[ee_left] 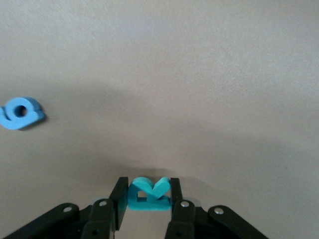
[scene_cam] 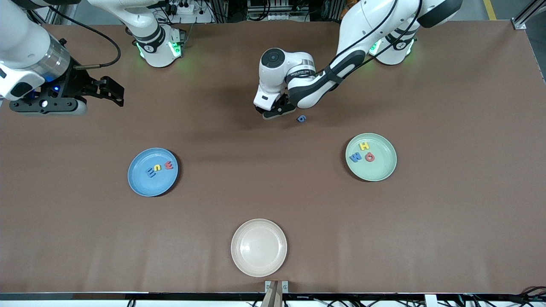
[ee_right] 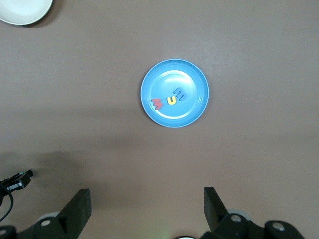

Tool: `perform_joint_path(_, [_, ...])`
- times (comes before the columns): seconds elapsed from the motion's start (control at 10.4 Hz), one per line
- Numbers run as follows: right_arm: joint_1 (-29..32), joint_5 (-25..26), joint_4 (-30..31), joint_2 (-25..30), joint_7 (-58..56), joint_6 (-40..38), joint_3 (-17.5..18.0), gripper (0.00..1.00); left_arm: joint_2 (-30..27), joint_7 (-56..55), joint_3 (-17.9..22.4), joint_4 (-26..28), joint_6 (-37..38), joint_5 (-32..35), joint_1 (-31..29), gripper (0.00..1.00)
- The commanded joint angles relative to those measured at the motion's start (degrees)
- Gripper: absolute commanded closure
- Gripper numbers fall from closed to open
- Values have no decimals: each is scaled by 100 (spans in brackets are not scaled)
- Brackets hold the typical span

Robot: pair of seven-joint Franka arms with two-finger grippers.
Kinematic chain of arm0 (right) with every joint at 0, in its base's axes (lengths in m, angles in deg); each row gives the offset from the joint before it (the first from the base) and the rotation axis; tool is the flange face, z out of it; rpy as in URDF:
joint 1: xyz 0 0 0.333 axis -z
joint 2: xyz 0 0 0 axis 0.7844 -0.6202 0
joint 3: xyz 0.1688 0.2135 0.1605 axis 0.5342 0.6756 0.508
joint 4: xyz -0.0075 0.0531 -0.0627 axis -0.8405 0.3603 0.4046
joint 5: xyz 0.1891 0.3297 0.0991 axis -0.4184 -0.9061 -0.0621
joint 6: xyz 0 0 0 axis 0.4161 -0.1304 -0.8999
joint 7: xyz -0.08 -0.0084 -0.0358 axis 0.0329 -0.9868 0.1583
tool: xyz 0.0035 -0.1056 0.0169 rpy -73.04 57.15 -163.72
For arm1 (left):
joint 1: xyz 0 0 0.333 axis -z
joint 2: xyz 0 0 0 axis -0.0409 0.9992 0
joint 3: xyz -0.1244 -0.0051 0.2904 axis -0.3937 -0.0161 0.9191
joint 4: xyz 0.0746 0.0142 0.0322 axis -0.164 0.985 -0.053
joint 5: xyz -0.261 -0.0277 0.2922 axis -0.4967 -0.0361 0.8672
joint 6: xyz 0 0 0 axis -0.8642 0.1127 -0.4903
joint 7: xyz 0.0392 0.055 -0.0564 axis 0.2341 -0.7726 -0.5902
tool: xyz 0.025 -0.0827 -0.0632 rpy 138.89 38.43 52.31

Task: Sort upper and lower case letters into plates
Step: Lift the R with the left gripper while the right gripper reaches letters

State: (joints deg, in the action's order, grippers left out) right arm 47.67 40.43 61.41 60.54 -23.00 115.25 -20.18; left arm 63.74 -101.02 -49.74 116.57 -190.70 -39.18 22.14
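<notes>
Left gripper is clamped on a teal letter at table level, farther from the camera than the green plate, nearest plate. Right gripper waits, jaws wide.

Left gripper sits low on the table, jaws clamped on a teal letter; a loose blue letter lies just beside it, the only obstruction close by. Right gripper waits with fingers spread, high over the right arm's end. Blue plate, green plate and cream plate stand well apart, with bare cloth between them.
</notes>
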Motion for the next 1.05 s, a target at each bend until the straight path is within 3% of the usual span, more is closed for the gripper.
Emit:
perform_joint_path(0.0, [-14,-112,-55,-19,43,-53,-19,0,-484,985,79,79,458,-727,34,100])
perform_joint_path(0.48, [-119,-129,-73,-72,313,26,24,0,-1284,3615,623,185,1452,-1573,-107,100])
perform_joint_path(0.96, [-479,-68,-47,-466,2069,508,656,0,-2258,5557,765,895,1541,-1740,-1273,100])
